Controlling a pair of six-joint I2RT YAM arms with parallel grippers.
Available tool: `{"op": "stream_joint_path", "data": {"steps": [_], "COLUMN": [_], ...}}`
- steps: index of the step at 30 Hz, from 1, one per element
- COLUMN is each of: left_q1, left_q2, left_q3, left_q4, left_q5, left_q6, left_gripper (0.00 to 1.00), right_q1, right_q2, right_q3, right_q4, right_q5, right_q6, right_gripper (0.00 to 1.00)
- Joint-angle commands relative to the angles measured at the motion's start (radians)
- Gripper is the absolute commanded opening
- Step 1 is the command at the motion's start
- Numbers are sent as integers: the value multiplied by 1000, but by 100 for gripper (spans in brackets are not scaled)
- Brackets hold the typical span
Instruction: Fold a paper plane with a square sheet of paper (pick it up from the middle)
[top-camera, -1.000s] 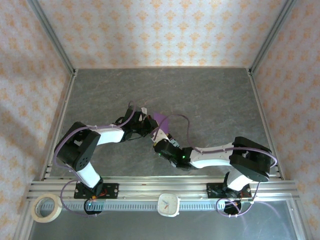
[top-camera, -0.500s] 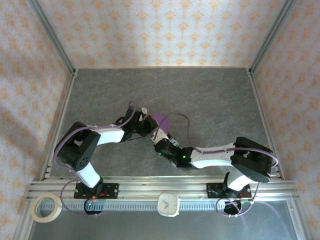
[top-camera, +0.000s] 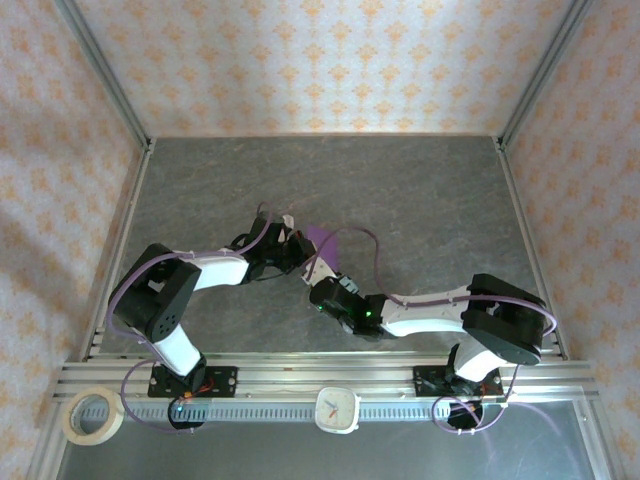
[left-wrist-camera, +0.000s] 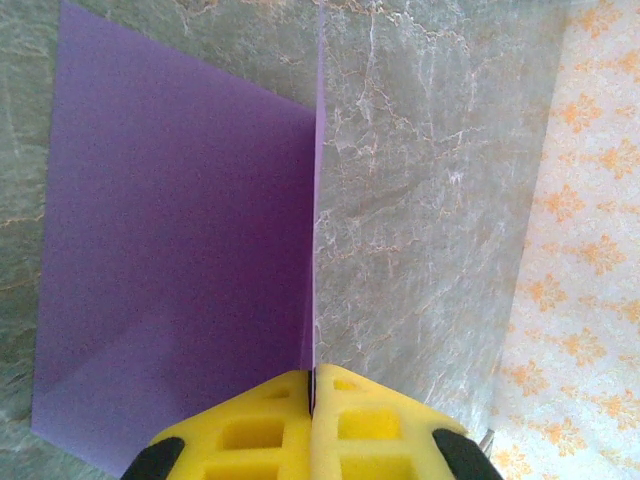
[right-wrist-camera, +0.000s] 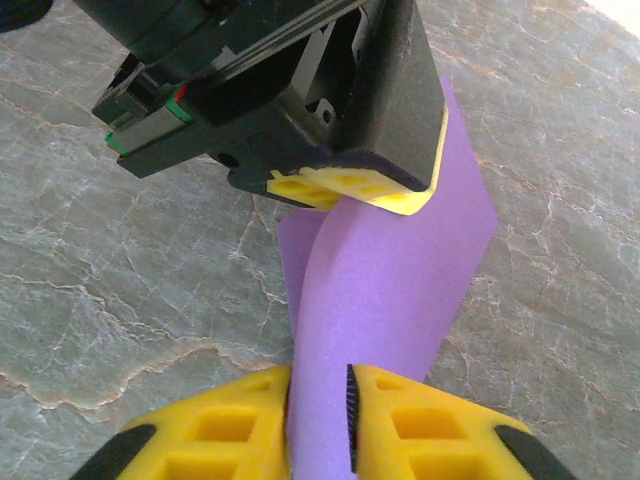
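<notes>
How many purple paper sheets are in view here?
1: the thin purple square sheet of paper, mid-table, pinched by the yellow left fingers and running between the yellow right fingers. No second sheet visible.

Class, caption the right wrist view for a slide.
Left claw pinches the purple paper; right claw straddles its near edge.

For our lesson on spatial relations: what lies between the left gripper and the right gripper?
The square sheet of paper spans the stretch from the left gripper down to the right gripper. This shows in the right wrist view.
</notes>
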Motion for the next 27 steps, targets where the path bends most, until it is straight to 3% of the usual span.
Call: {"op": "stream_joint_path", "data": {"steps": [1, 6, 7, 10, 13, 15, 18, 22, 27], "left_q1": [-9, -8, -8, -7, 1, 18, 59, 103, 108], "left_q2": [-8, -12, -13, -32, -57, -71, -98, -143, -142], "left_q3": [27, 31, 34, 58, 79, 87, 77, 80, 126], "left_q4": [-19, -45, -52, -133, -214, -246, -261, -295, -334], "left_q5": [-14, -25, -26, -73, -130, -147, -151, -150, -94], "left_q6": [30, 44, 52, 93, 135, 155, 163, 200, 288], "left_gripper": [0, 0, 5, 34, 51, 55, 57, 57, 39], "right_q1": [5, 6, 6, -4, -46, -83, -134, -179, -229], "right_q2": [-5, -5, -6, -11, -21, -22, -11, 12, 42], "right_q3": [10, 12, 11, 9, 2, 1, 0, -18, 0], "right_q4": [-15, -19, -18, -25, -23, -22, -19, 48, 70], "right_q5": [-10, -68, -81, -150, -326, -439, -609, -742, -853], "right_q6": [13, 25, 29, 55, 114, 170, 224, 269, 320], "right_gripper": [19, 12, 10, 6, 7, 7, 7, 6, 6]}}
